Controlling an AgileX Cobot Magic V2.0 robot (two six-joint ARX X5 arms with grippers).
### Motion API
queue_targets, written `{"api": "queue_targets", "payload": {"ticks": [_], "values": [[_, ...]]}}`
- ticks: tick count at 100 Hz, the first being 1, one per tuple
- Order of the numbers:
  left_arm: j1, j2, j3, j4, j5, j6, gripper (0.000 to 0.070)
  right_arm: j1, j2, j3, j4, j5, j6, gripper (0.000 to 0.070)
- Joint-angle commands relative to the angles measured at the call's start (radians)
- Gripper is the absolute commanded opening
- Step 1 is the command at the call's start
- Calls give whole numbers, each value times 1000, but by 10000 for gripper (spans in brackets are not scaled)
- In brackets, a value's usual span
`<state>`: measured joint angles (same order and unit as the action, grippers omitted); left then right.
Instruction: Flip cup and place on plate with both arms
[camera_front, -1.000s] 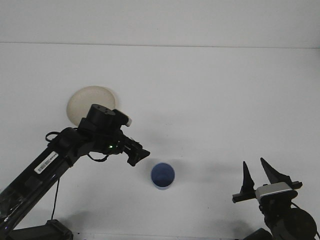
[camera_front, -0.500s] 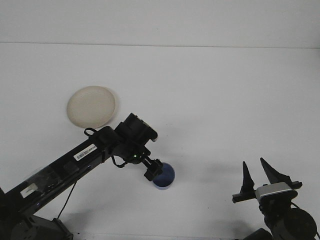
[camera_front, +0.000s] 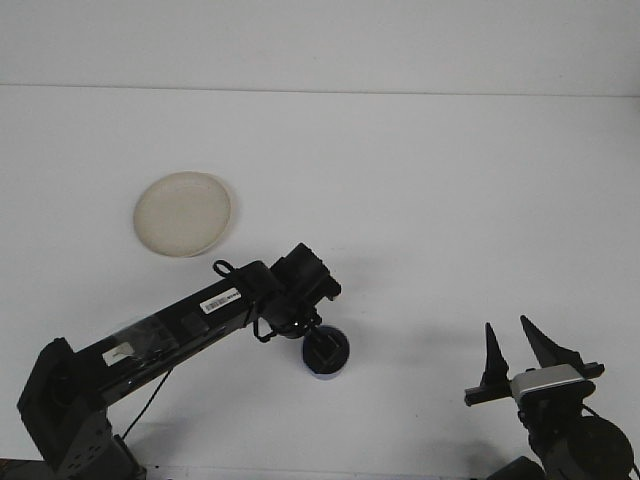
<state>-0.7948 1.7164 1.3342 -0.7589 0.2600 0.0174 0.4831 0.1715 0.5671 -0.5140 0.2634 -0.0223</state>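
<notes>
L gripper (camera_front: 325, 350) sits over small blue round cup (camera_front: 337, 366) at near centre, jaw state can't tell. R gripper (camera_front: 520, 352) idle near right, jaws wide. Step: grasping cup. Next: lift, flip, carry to cream round plate (camera_front: 183, 214) far left.

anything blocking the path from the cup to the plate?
Nothing visible. The blue cup sits near the table's front edge with the left gripper right over it; the cream plate lies farther back and to the left. Only bare white table lies between them.
</notes>
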Motion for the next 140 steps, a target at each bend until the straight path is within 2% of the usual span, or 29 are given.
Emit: {"api": "queue_targets", "payload": {"ticks": [1, 14, 24, 54, 86, 104, 121, 140], "values": [[-13, 20, 18, 1, -3, 16, 501, 3, -2, 3, 10, -1, 6, 346], [-13, 21, 18, 9, -3, 16, 232, 3, -2, 3, 10, 0, 6, 346], [-11, 21, 18, 4, -3, 18, 0, 3, -2, 3, 10, 0, 6, 346], [-17, 21, 22, 30, -3, 16, 13, 3, -2, 3, 10, 0, 6, 346], [41, -9, 158, -53, -3, 24, 13, 3, -2, 3, 10, 0, 6, 346], [171, -26, 323, -117, -61, 51, 13, 3, -2, 3, 9, 0, 6, 346], [366, -26, 438, -138, -76, 61, 13, 3, -2, 3, 9, 0, 6, 346], [607, -21, 453, -134, -80, 61, 13, 3, -2, 3, 8, 0, 6, 346]]}}
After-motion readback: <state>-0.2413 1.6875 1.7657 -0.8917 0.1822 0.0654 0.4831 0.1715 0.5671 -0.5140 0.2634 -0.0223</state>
